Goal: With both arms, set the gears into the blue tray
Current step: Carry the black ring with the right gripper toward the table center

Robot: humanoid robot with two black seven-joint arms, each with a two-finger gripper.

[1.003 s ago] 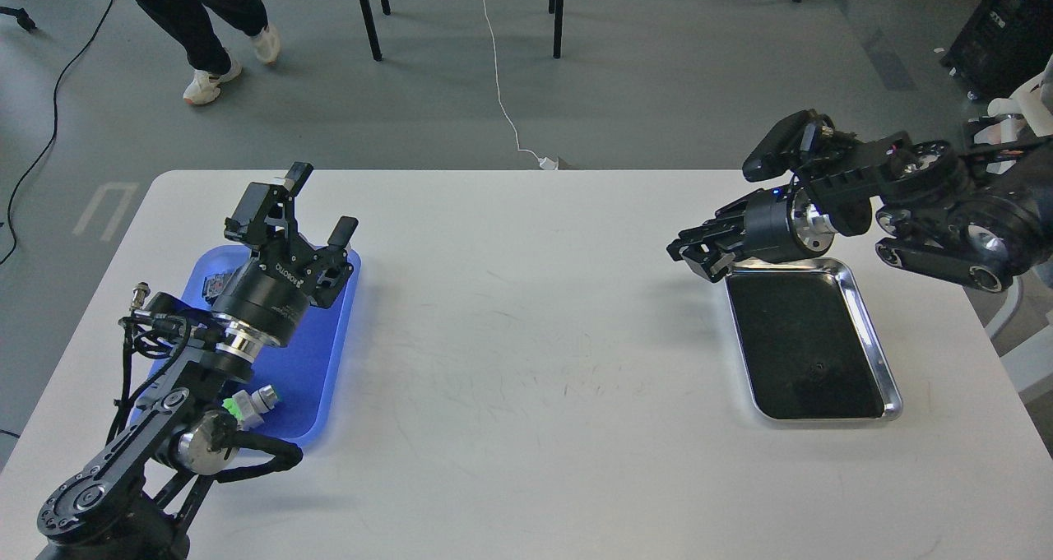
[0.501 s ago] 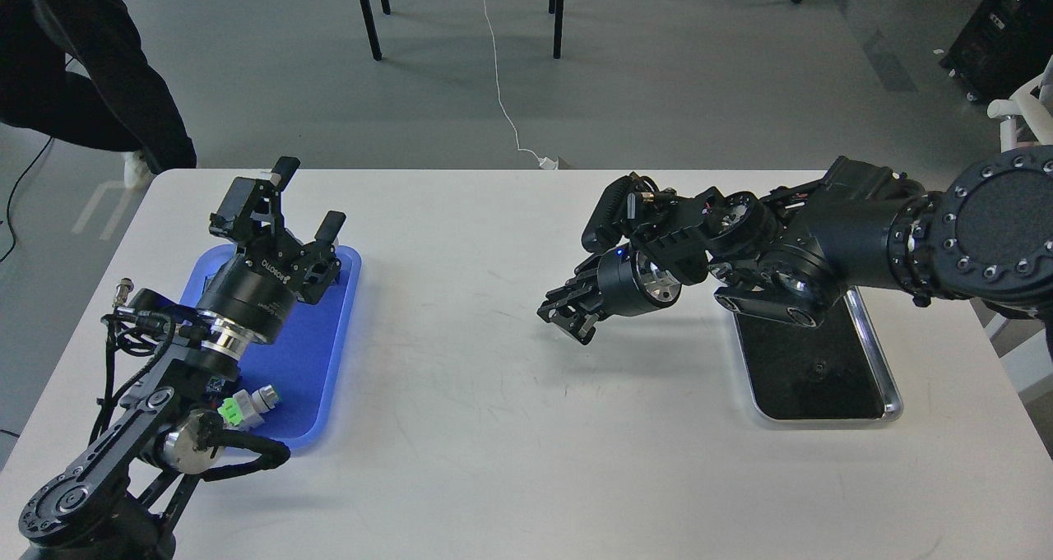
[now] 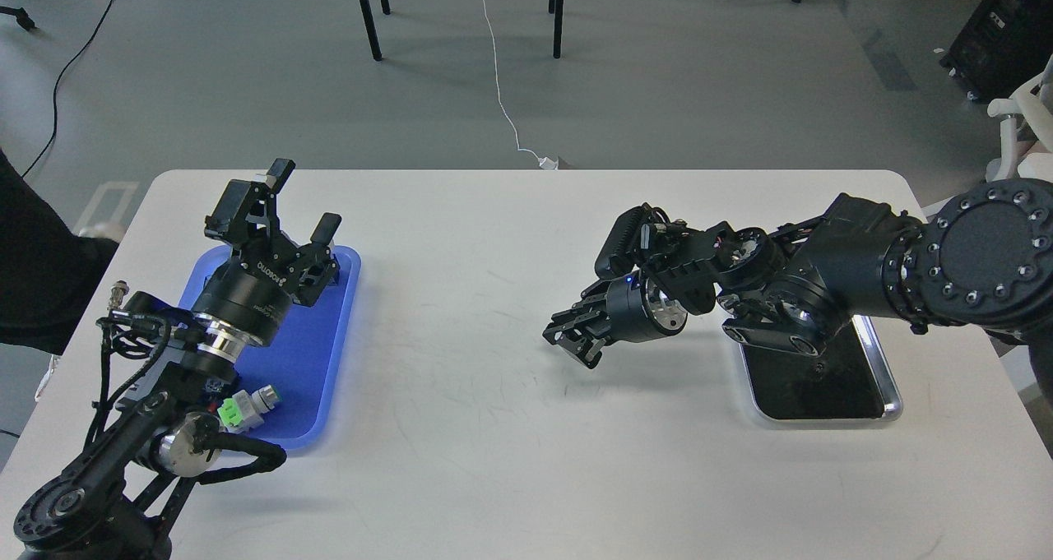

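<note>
The blue tray (image 3: 329, 338) lies at the table's left, partly covered by my left arm. My left gripper (image 3: 303, 202) hangs over the tray's far end, open, with nothing between its fingers. My right gripper (image 3: 573, 342) is low over the bare table middle and points left, away from the silver tray (image 3: 887, 383). Its fingers are dark and close together, so I cannot tell whether they hold anything. One tiny dark gear (image 3: 819, 368) rests on the silver tray's black inside, just below my right arm.
A green-capped push-button switch (image 3: 245, 406) lies at the blue tray's near end beside my left elbow. A person in dark clothes (image 3: 37, 284) stands at the table's left edge. Chair legs and cables are on the floor beyond the table.
My right arm swung left from the silver tray's far corner to the table middle, then settled slightly lower. My left gripper drifted a little left. The person walked to the left edge.
</note>
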